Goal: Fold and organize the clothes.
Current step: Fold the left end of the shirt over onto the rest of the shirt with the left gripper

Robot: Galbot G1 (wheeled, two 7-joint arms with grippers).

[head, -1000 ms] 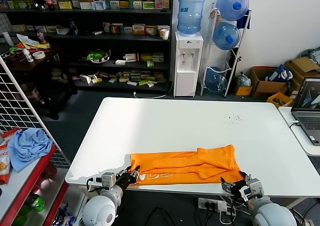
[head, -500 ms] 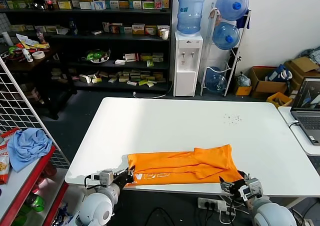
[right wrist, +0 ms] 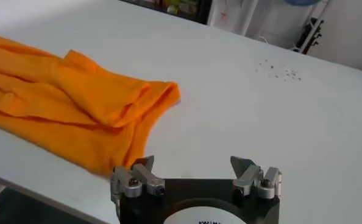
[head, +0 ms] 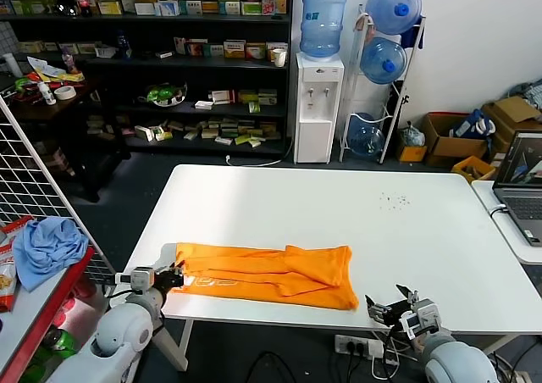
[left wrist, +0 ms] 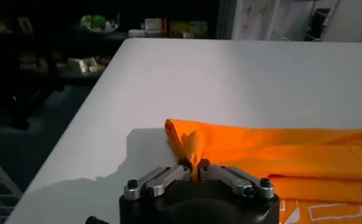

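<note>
The clothes are one bright orange T-shirt, folded into a long band with pale lettering on its front strip. It lies on the white table near the front left. My left gripper is shut on the shirt's left end. In the left wrist view the orange cloth bunches up between the closed fingertips of the left gripper. My right gripper hangs open at the table's front edge, right of the shirt and apart from it. In the right wrist view the right gripper holds nothing, and the shirt lies off to one side.
A laptop sits on a second table at the right. A wire rack at the left holds a light blue cloth. Behind the table stand a water dispenser and dark shelves. Small dark specks dot the far right of the tabletop.
My left gripper has pulled the shirt leftward along the front edge, so its right end now lies just left of the right gripper. The right gripper has barely moved.
</note>
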